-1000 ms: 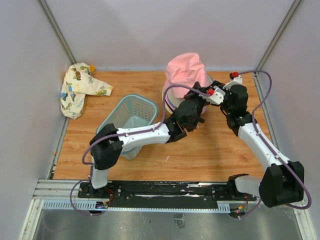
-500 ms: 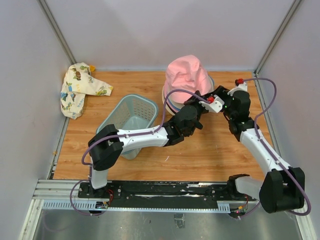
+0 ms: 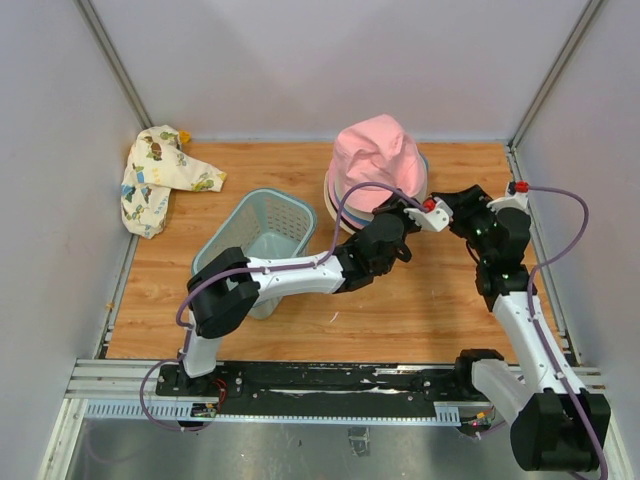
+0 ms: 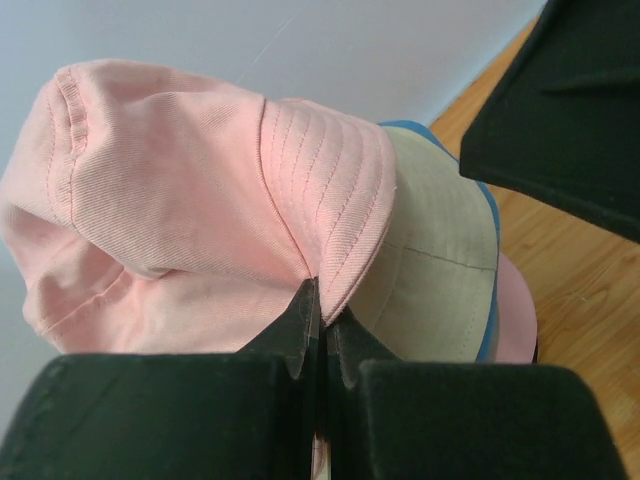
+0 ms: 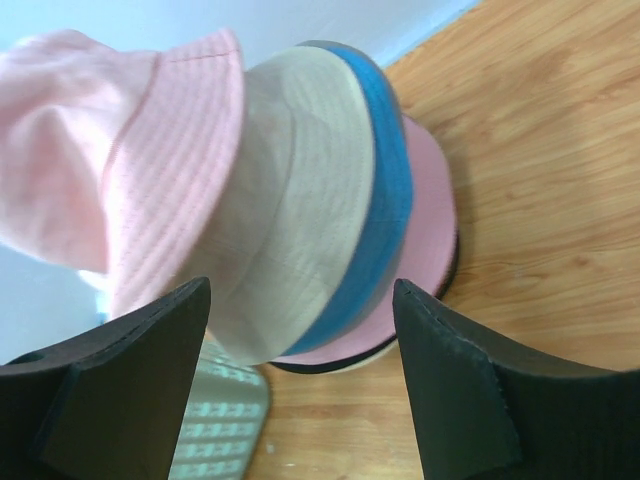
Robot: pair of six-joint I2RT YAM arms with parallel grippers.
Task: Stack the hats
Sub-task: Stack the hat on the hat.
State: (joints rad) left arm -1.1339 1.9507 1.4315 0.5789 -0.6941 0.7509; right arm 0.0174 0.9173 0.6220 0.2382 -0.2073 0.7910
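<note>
The hats (image 3: pixel 377 165) are sitting in one stack toward the desk's (image 3: pixel 420 300) far right corner, a pink hat (image 4: pixel 180 200) topping beige, blue and pink brims. The left claw (image 4: pixel 318 335) is pinching its brim; the right claw (image 5: pixel 300 300) is hanging spread beside it. One basket (image 3: pixel 255 225) is standing leftward, one printed cloth (image 3: pixel 158 180) far left.

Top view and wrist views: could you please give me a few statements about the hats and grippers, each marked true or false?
1. The pink hat tops the stack. True.
2. The left gripper is open. False: it is shut on the pink hat's brim.
3. The right gripper grips a hat. False: it is open and holds nothing.
4. In the top view, the basket is left of the stack. True.
</note>
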